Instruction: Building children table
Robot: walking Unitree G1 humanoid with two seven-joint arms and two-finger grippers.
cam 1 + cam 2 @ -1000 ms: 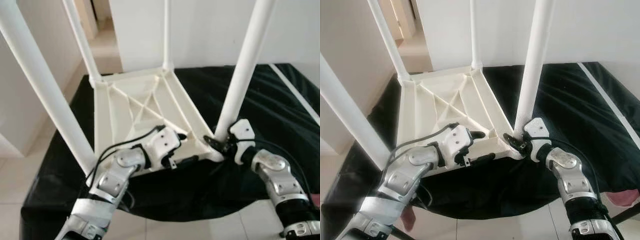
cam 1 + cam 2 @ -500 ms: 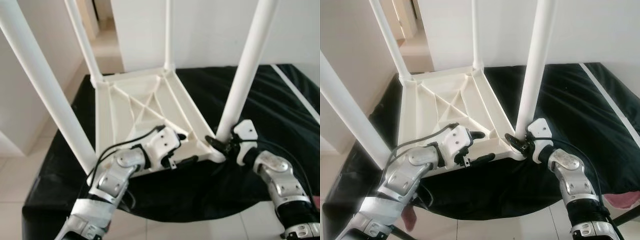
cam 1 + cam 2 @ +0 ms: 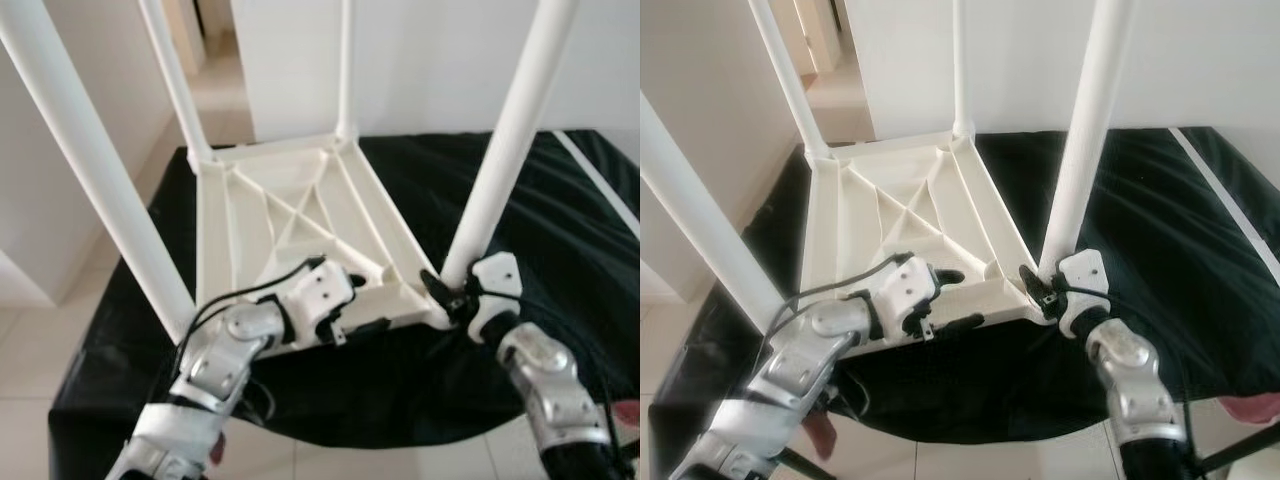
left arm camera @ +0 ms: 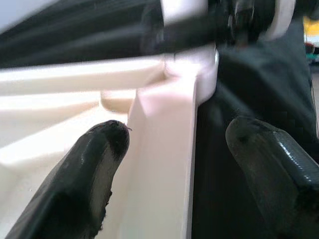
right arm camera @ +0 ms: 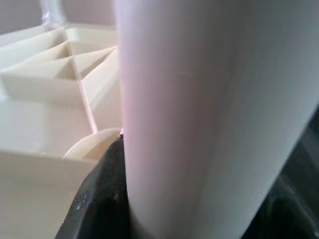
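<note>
Fig.: Child's table top [image 3: 290, 215], white, lay upside down on a black cloth [image 3: 540, 220], ribbed underside up, w/ four white legs standing in its corners. The near-right leg [image 3: 500, 160] rose from the corner socket nearest the robot's right arm.

Right gripper [image 3: 447, 297] was closed on that leg just above its socket; in the right wrist view one black finger [image 5: 102, 199] lay flat against the tube. Left gripper [image 3: 368, 300] straddled the near rim [image 4: 164, 164] of the table top, fingers apart: one finger [image 4: 87, 179] inside the frame, the other outside over the cloth. Neither looked pressed to the plastic, so it bracketed rather than clamped.

Risk, as judged: w/ the left fingers not tight, any twist or push on the leg could slide or tip the whole frame on the loose cloth. A low grip on a long tube gives poor leverage; if the leg isn't fully seated it could lean or pop out of the socket.
</note>
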